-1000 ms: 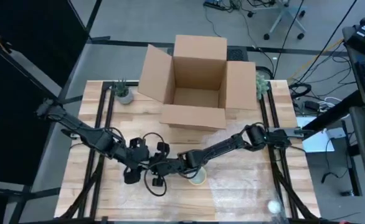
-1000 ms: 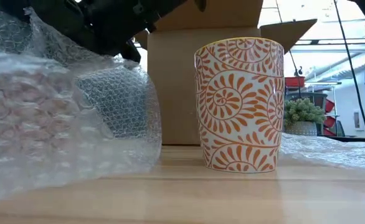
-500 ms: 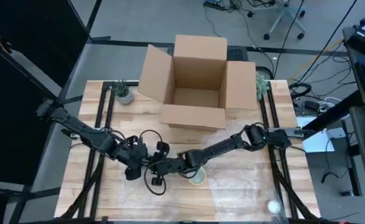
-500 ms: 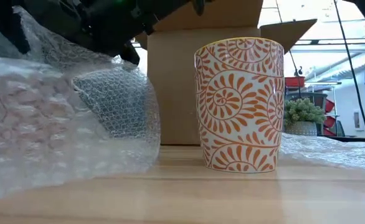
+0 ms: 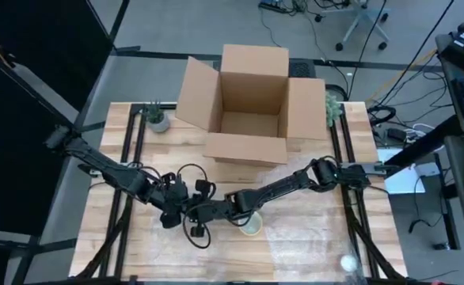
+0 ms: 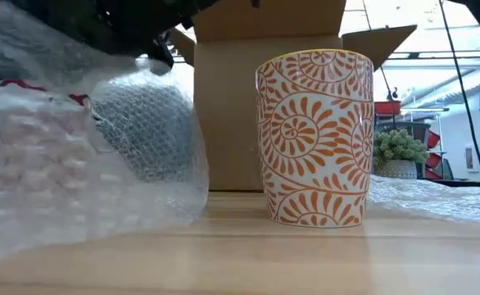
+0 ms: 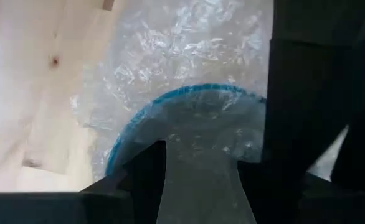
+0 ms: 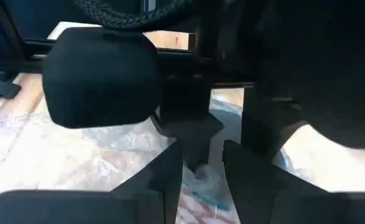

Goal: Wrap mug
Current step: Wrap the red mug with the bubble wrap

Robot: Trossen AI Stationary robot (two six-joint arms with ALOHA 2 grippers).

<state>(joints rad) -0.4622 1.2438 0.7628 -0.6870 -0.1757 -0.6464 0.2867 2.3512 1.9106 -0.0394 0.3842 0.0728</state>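
Note:
An orange-patterned mug (image 6: 314, 139) stands upright on its base on the wooden table, bare, near the front middle (image 5: 250, 224). Left of it lies a bundle of clear bubble wrap (image 6: 76, 164). A round blue rim (image 7: 139, 118) shows through the wrap, and a bit of red shows in it in the low view. My left gripper (image 5: 178, 212) and my right gripper (image 5: 208, 212) meet over this bundle, tip to tip, both shut on wrap. More wrap (image 5: 295, 245) spreads flat toward the table's front right. My left gripper has a gathered strip of bubble wrap (image 7: 201, 180) between its two fingers, over the blue rim. It comes from above, slanting from the table's left. The bundle rests on the table. My right gripper pinches a small bunch of bubble wrap (image 8: 200, 173) between its two fingers, slanting down from the table's right. My left gripper stands close in front of it.
An open cardboard box (image 5: 248, 103) stands at the far middle of the table, flaps spread. Small potted plants (image 5: 157, 117) (image 5: 332, 107) sit at both far corners. A white round thing (image 5: 348, 262) lies near the front right corner.
My left gripper has moved a little toward the table's right, closer to my right gripper. The wrap on top of the bundle has been drawn up and over it, and some red now shows through. The orange mug has stayed put.

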